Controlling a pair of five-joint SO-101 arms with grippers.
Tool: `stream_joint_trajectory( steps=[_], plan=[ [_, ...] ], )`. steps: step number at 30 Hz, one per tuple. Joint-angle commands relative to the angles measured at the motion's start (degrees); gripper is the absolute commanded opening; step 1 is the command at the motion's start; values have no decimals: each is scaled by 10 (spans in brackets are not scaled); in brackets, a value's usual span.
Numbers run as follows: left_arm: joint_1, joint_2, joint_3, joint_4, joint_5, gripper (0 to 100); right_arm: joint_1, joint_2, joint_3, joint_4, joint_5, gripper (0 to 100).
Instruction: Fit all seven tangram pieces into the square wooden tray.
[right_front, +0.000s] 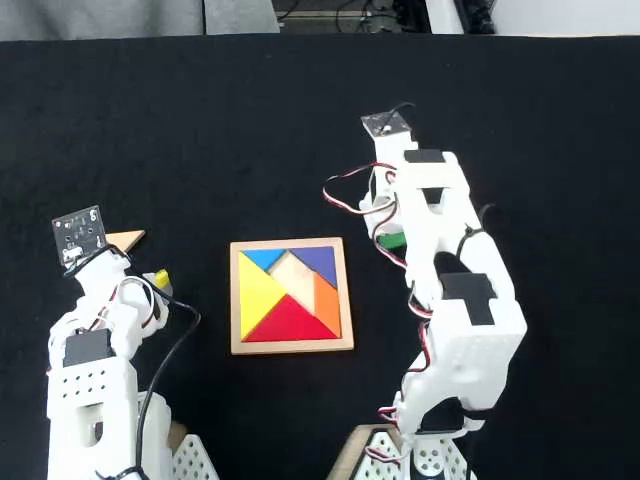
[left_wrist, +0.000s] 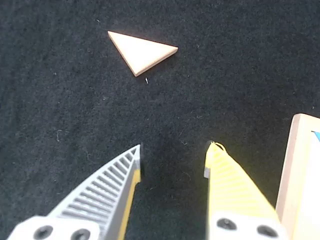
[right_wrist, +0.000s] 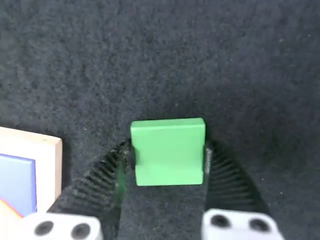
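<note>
The square wooden tray (right_front: 236, 300) lies mid-table holding blue, purple, yellow, red and orange pieces, with a bare wood-coloured patch in its upper middle. A plain wood triangle (right_front: 128, 238) lies on the black cloth left of the tray, also seen as the triangle (left_wrist: 142, 50) ahead of my left gripper (left_wrist: 175, 155). That gripper is open, apart from the triangle and holding nothing. My right gripper (right_wrist: 167, 155) is shut on a green square (right_wrist: 168, 150), right of the tray's far right corner (right_wrist: 35, 145). In the high view the green square (right_front: 394, 240) peeks out under the right arm.
Black cloth covers the whole table. The tray's edge (left_wrist: 300, 175) lies close beside my left gripper's yellow finger (left_wrist: 227, 185). The right arm (right_front: 450, 280) stands along the tray's right side. Open cloth stretches behind the tray.
</note>
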Motion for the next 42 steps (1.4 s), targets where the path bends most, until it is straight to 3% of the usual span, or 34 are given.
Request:
stream_joint_trajectory(
  steps=[1,7,19,25,33,39,42],
  plan=[
    [6,-8,-10,3,3,215,4,-8,-33,6,4,131],
    [6,-8,-5,-2,2,215,-29,-93,-60,83,4,131],
    [3,-8,-5,-2,2,215,-226,-281,-66,193,0,134],
    [3,-8,-5,-2,2,215,-280,-259,-44,200,5,134],
    [1,-8,-5,-2,2,215,-326,-137,-22,128,0,135],
    [1,-8,-5,-2,2,215,-325,-70,-34,117,-14,137],
    [3,-8,-5,-2,2,215,-325,-60,-36,113,-33,186]
  ],
)
